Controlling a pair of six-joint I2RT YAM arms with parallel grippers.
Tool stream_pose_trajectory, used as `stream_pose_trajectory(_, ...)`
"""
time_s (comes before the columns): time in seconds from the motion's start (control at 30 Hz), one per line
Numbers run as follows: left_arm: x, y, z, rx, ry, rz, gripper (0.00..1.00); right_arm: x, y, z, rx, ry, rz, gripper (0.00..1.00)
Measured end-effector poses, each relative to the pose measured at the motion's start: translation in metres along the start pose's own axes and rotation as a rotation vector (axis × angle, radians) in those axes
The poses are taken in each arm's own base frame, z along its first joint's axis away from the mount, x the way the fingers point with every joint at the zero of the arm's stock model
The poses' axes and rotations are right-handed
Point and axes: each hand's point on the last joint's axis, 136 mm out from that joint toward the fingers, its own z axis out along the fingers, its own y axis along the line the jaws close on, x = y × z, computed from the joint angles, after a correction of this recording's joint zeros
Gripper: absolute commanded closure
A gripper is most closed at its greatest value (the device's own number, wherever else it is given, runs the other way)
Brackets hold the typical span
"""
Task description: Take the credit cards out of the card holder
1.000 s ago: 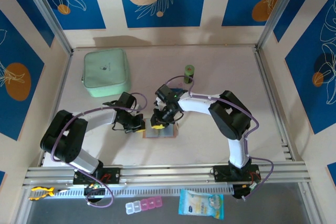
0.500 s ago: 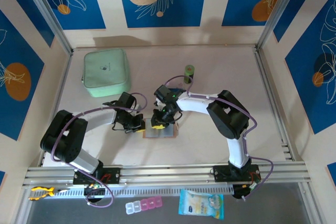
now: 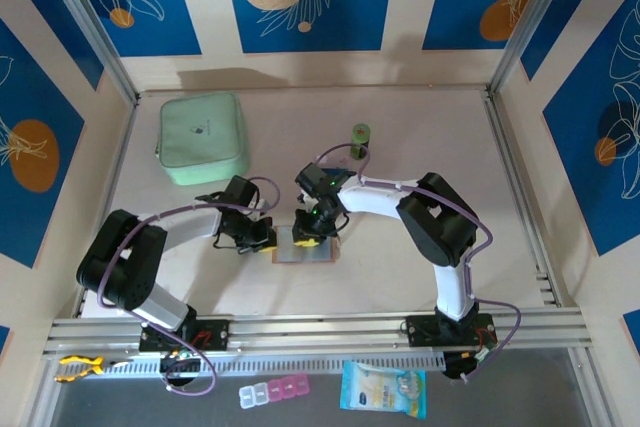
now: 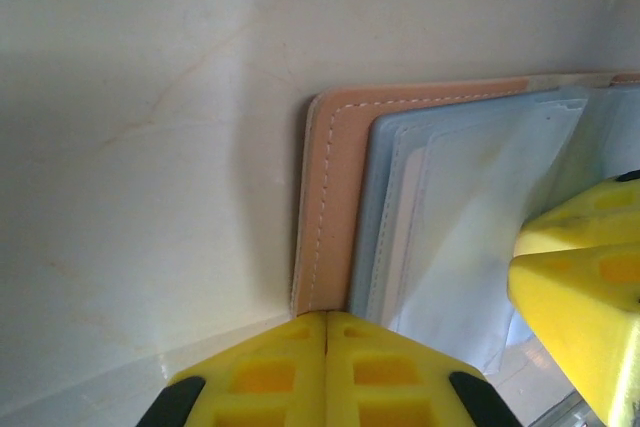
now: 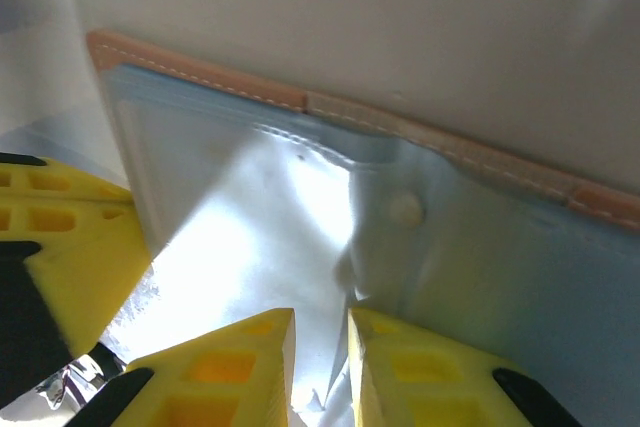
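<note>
The card holder [image 3: 318,252] lies spread open on the table, tan border outside [image 4: 338,177], grey-blue pockets with a clear sleeve inside [image 5: 480,237]. My left gripper [image 3: 268,243] is shut, its tips [image 4: 327,315] resting against the holder's left tan edge. My right gripper [image 3: 304,240] is down on the holder's inner pockets, its jaws a narrow gap apart [image 5: 320,315] with a raised thin edge of the clear sleeve standing between them. Its yellow fingers [image 4: 580,257] show in the left wrist view. The credit cards are hidden.
A mint-green zip case [image 3: 202,137] sits at the back left and a small green cylinder [image 3: 360,135] behind the holder. A pill box [image 3: 274,391] and a blue snack packet [image 3: 383,388] lie below the front rail. Frame posts and walls border the table.
The right wrist has shifted very slightly to the right over the holder. The left arm and the holder have not moved.
</note>
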Motion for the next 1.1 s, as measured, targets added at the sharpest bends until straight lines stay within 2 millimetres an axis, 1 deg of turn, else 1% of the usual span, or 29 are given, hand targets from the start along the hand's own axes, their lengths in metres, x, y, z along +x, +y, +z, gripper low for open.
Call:
stream_pose_trajectory(0.17,0.000,0.000,0.000,0.000,0.000,0.002,1.00,0.001,-0.002,0.000,0.005,0.000,0.002,0.77)
stream_pose_trajectory(0.33,0.000,0.000,0.000,0.000,0.001,0.008,1.00,0.002,0.000,-0.007,0.001,-0.011,-0.004,0.77)
stream_pose_trajectory(0.5,0.000,0.000,0.000,0.001,0.003,0.008,1.00,0.001,0.008,-0.013,-0.011,-0.022,-0.014,0.77)
stream_pose_trajectory(0.63,0.000,0.000,0.000,0.006,0.006,0.005,1.00,-0.004,0.020,-0.016,-0.030,-0.031,-0.033,0.78)
stream_pose_trajectory(0.7,0.000,0.000,0.000,0.007,0.006,0.003,1.00,-0.007,0.026,-0.014,-0.038,-0.033,-0.042,0.78)
stream_pose_trajectory(0.8,0.000,0.000,0.000,0.008,0.006,0.003,1.00,-0.010,0.030,-0.008,-0.044,-0.020,-0.043,0.78)
stream_pose_trajectory(0.97,0.000,0.000,0.000,0.008,0.006,0.003,1.00,-0.009,0.023,0.006,-0.033,0.012,-0.028,0.78)
stream_pose_trajectory(1.1,0.000,0.000,0.000,0.008,0.006,0.004,1.00,-0.009,0.022,0.006,-0.028,0.014,-0.025,0.78)
